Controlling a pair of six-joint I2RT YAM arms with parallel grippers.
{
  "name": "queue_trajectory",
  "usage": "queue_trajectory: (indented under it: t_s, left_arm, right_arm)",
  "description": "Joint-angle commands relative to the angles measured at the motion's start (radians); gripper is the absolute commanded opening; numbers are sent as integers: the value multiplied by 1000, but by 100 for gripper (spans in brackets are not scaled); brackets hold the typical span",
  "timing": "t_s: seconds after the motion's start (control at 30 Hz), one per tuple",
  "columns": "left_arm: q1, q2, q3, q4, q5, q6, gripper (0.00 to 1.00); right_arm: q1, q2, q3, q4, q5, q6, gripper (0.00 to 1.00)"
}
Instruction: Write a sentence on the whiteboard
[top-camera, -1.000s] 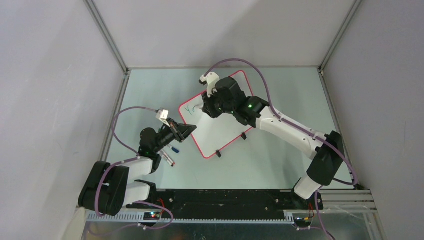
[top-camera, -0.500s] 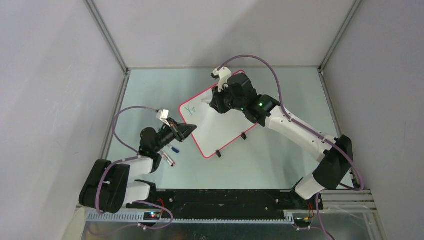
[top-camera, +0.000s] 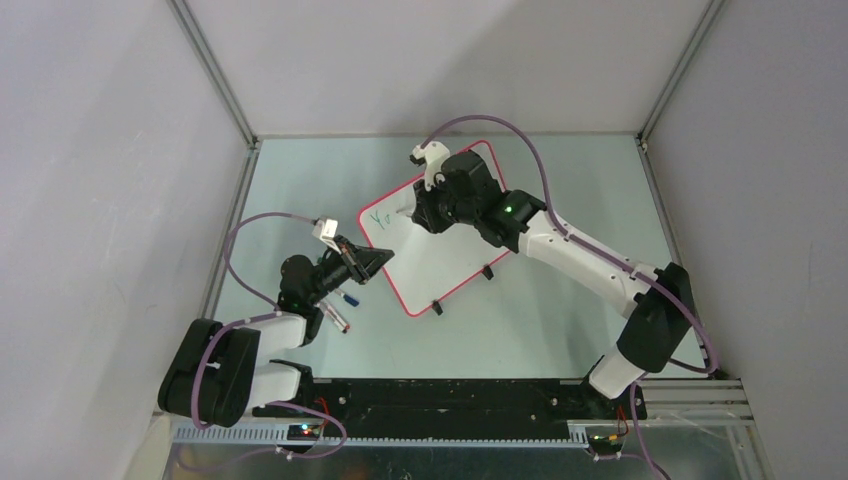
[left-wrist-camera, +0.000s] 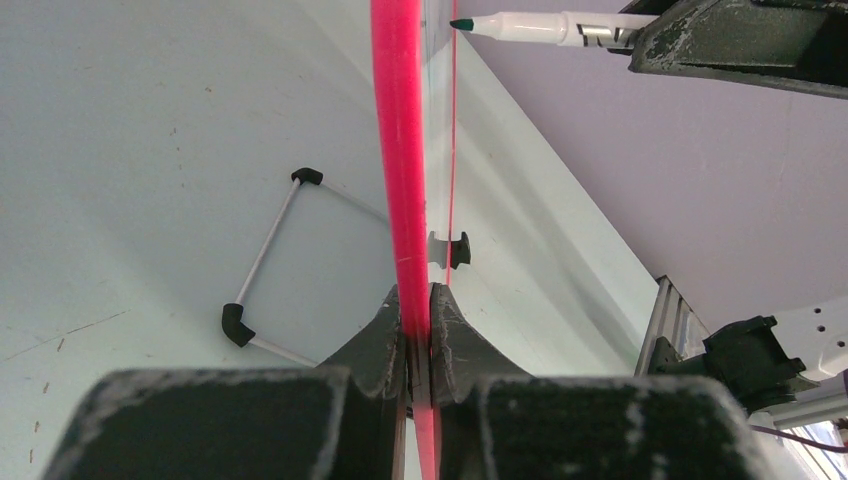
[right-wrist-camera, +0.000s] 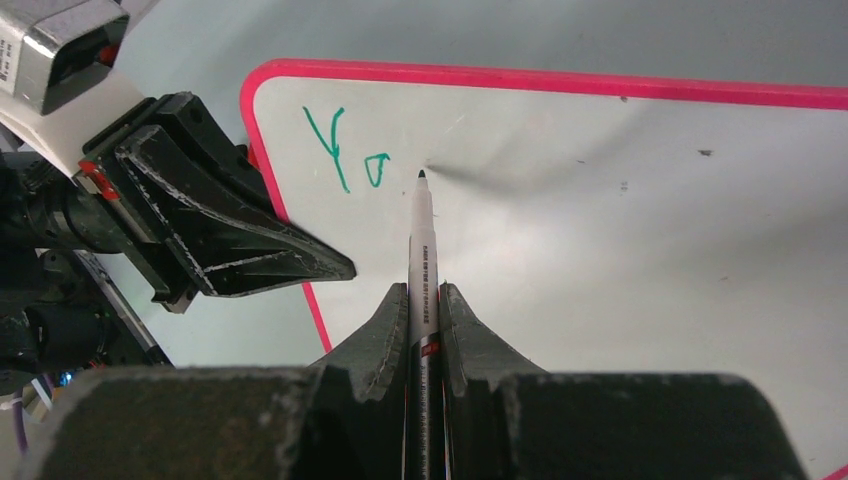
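Note:
The whiteboard (top-camera: 430, 265) lies tilted on the pale table, white with a red-pink rim (left-wrist-camera: 400, 150), and bears green letters "Yo" (right-wrist-camera: 350, 155) near its left corner. My left gripper (top-camera: 386, 258) is shut on the rim at the board's left edge (left-wrist-camera: 418, 300). My right gripper (top-camera: 418, 212) is shut on a white marker (right-wrist-camera: 421, 250) with a green tip. The tip points at the board just right of the "o". I cannot tell whether it touches the surface. The marker (left-wrist-camera: 540, 27) also shows in the left wrist view, above the rim.
Two black clip feet (top-camera: 487, 271) (top-camera: 437, 307) sit on the board's near edge. Two loose pens (top-camera: 349, 298) (top-camera: 336, 318) lie beside the left arm. A thin white rod with black corner pieces (left-wrist-camera: 265, 260) lies left of the rim. Grey walls enclose the table.
The right gripper with the marker moved a little to the right, then came part of the way back. The green letters are now uncovered. The left gripper has not moved.

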Motion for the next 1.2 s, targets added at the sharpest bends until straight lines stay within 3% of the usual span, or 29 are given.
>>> queue_trajectory:
  t_s: [0.0,1.17]
  left_arm:
    - [-6,-9,15,-34,-4,101,4]
    - [-5,-14,15,-36,-4,104,5]
  right_arm:
    - [11,12,62,8,-13,-17,0]
    - [15,18,50,-24,13,-18,0]
